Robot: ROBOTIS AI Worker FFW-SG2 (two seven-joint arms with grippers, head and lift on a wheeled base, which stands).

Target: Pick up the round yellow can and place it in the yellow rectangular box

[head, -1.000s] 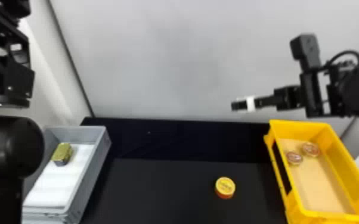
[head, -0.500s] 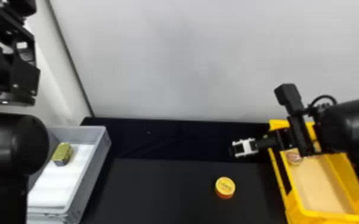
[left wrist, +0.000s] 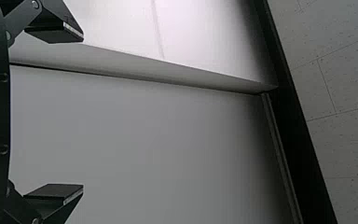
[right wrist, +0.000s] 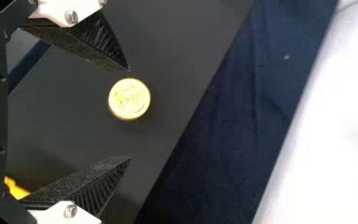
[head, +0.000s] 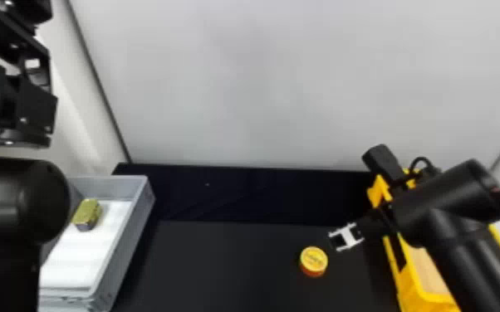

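Observation:
In the head view the round yellow can (head: 314, 261) sits upright on the black table. My right gripper (head: 333, 244) is just to its upper right, apart from it, and its arm covers much of the yellow rectangular box (head: 420, 295). The right wrist view has the yellow can (right wrist: 129, 99) between and beyond the widely parted tips of my right gripper (right wrist: 130, 114), untouched. My left arm is parked at the left edge of the head view; in its wrist view the left gripper (left wrist: 83, 113) is open, holding nothing.
A grey bin (head: 114, 257) stands at the left with a gold-coloured tin (head: 87, 213) on its white liner. Behind the table rises a pale wall (head: 245, 83). The yellow box's side wall stands close to the right forearm.
My right arm has come down and forward over the yellow box, bringing its gripper lower and close to the can. The can has stayed in place; the left arm has shifted slightly.

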